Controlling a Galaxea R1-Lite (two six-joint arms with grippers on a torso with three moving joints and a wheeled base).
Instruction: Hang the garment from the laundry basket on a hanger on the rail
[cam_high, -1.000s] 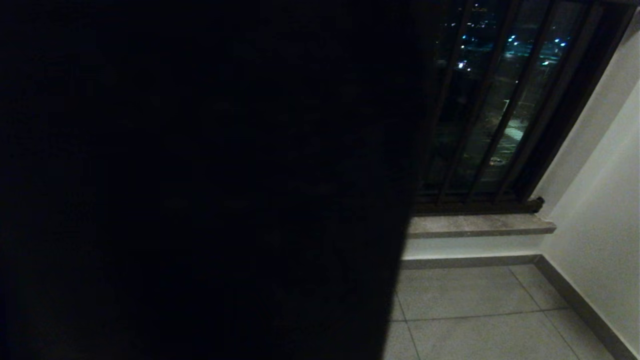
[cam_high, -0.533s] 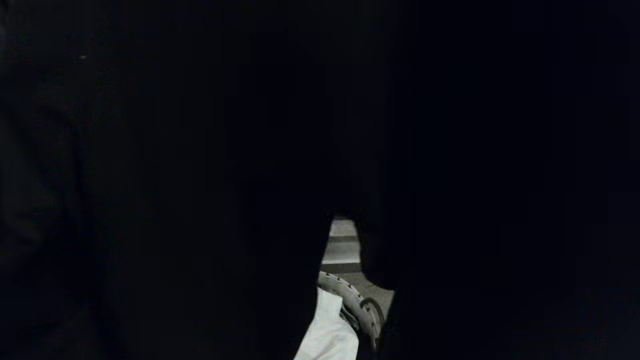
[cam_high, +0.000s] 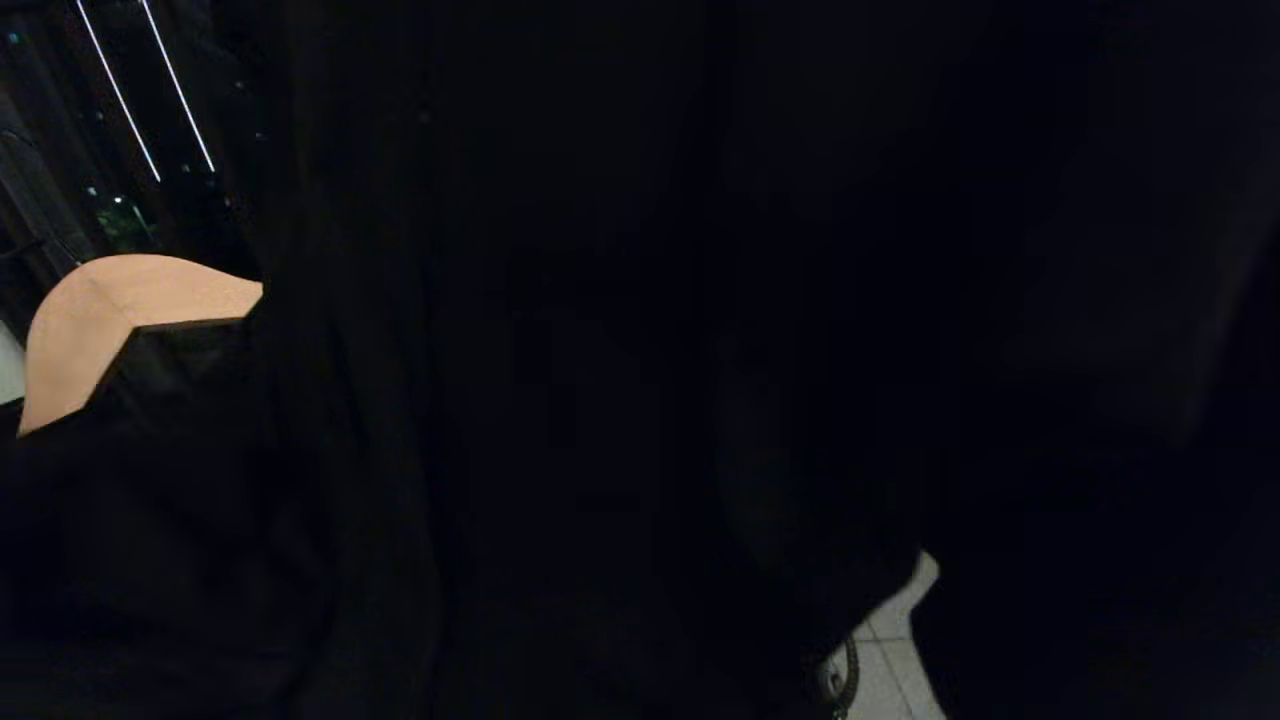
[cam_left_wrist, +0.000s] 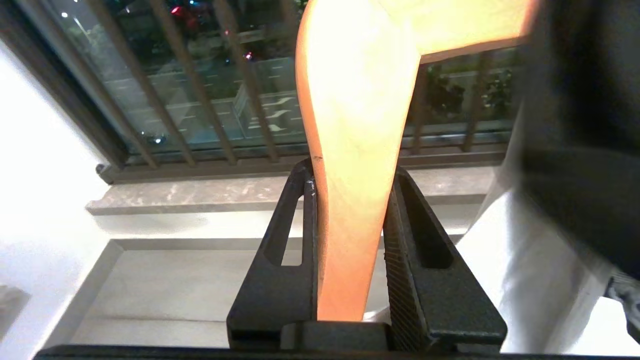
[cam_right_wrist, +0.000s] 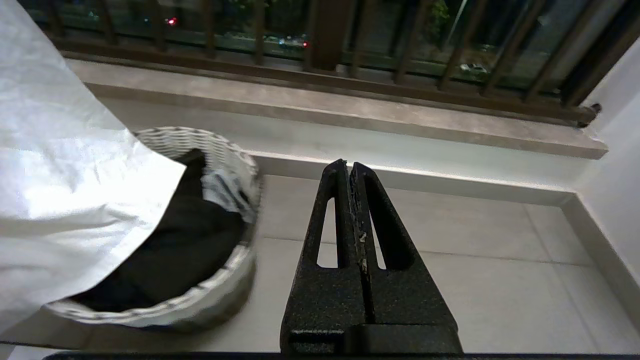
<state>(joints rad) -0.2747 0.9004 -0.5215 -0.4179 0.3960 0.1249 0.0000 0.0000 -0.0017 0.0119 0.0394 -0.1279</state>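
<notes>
My left gripper (cam_left_wrist: 351, 170) is shut on one arm of a pale wooden hanger (cam_left_wrist: 357, 100), held up before the barred window. The hanger's end also shows in the head view (cam_high: 110, 310). A dark garment (cam_left_wrist: 580, 125) hangs beside the hanger's other arm and blacks out most of the head view (cam_high: 640, 360). White cloth (cam_left_wrist: 530, 280) hangs below it. The laundry basket (cam_right_wrist: 220, 150) is white and woven and stands on the floor with black cloth (cam_right_wrist: 185, 250) inside. White cloth (cam_right_wrist: 60, 175) hangs in front of it. My right gripper (cam_right_wrist: 345, 165) is shut and empty above the tiles. I cannot make out the rail.
A stone sill (cam_right_wrist: 350, 115) and dark vertical guard bars (cam_right_wrist: 325, 35) run along the window. A white wall (cam_right_wrist: 615, 165) closes the corner on one side. Grey floor tiles (cam_right_wrist: 475, 240) lie beside the basket. Two thin pale lines (cam_high: 115, 90) cross the dark glass.
The whole head view has shifted, so the camera has moved. The window corner and then the basket have left it. The hanger's end now shows at the left. Dark cloth still covers most of it.
</notes>
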